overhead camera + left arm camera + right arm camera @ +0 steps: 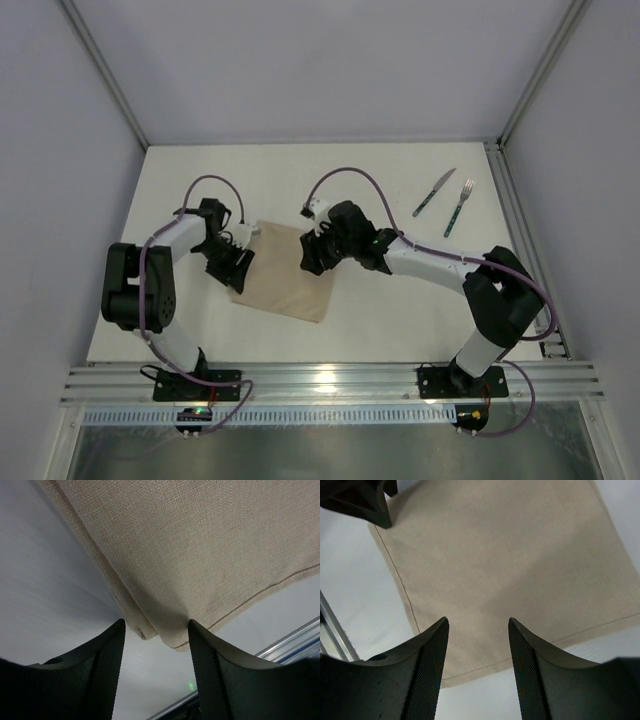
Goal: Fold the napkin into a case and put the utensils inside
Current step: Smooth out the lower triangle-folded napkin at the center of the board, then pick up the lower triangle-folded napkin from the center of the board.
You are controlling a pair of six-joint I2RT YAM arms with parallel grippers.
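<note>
we count 1 napkin (285, 272), 1 knife (433, 193) & 1 fork (459, 208), so 2 pcs of cutlery. we see 2 arms, left arm (160, 262) & right arm (440, 265), w/ 1 gripper each: left gripper (156, 627), right gripper (477, 625). 2 fingers (107, 665) per gripper, 4 total.

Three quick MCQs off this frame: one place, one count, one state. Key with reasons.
1. Relative to the napkin, the knife and fork lie: A) on it B) apart, toward the far right of the table C) under it.
2. Utensils in view: A) one B) two C) four.
3. The left gripper and right gripper are: A) both open B) both shut C) one shut on cloth.
Key: 1B, top view shows them on bare table, away from the napkin. 2B, one knife, one fork. 3A, wrist views show jaws spread, gripping nothing.
</note>
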